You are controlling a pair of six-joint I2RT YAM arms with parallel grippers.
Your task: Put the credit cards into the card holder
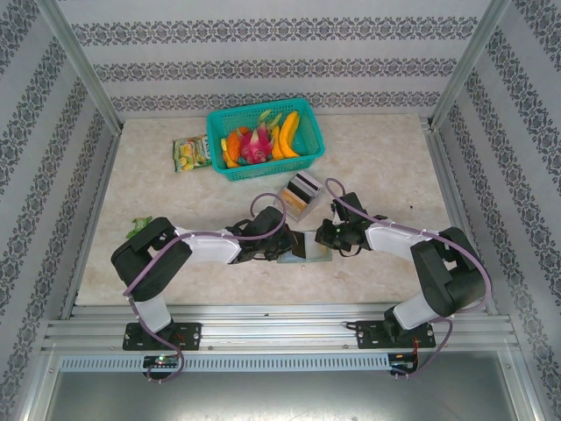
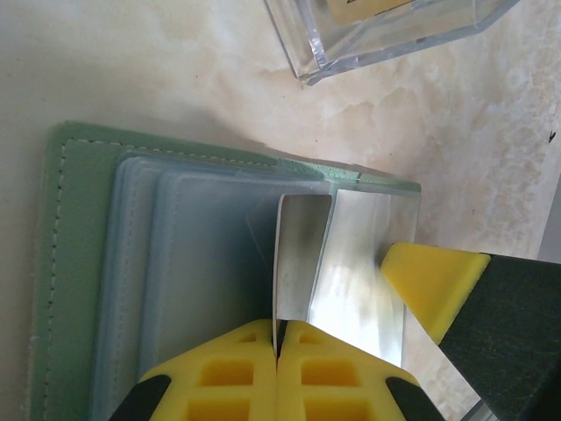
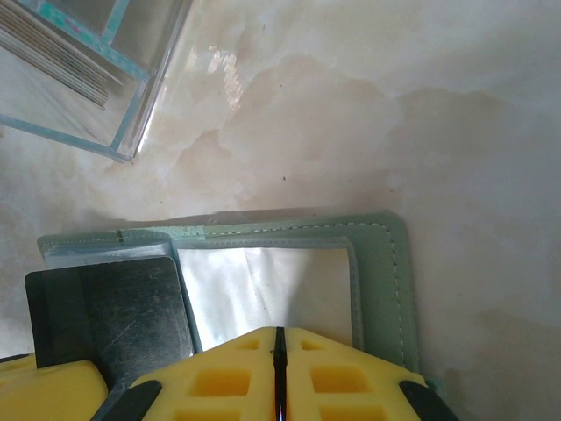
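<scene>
The card holder (image 2: 79,263) is lying open on the table (image 1: 386,158), between the two arms. Its clear pockets are showing no seated card, so I am judging the task as barely begun.

The left gripper (image 2: 277,329) is clenching a dark credit card (image 3: 105,316) by one end, over the holder's left half and not yet in a slot. The right gripper (image 3: 279,338) is sitting over the holder's right half with its fingers pressed together. Whether they are pinching anything, I cannot tell.

More credit cards (image 3: 53,44) are standing in the clear box (image 1: 302,195) just beyond the holder, waiting to be loaded.

The right wrist view is showing the held card's dark face. The left wrist view is giving it edge-on, with a right finger (image 2: 429,281) beside it.
</scene>
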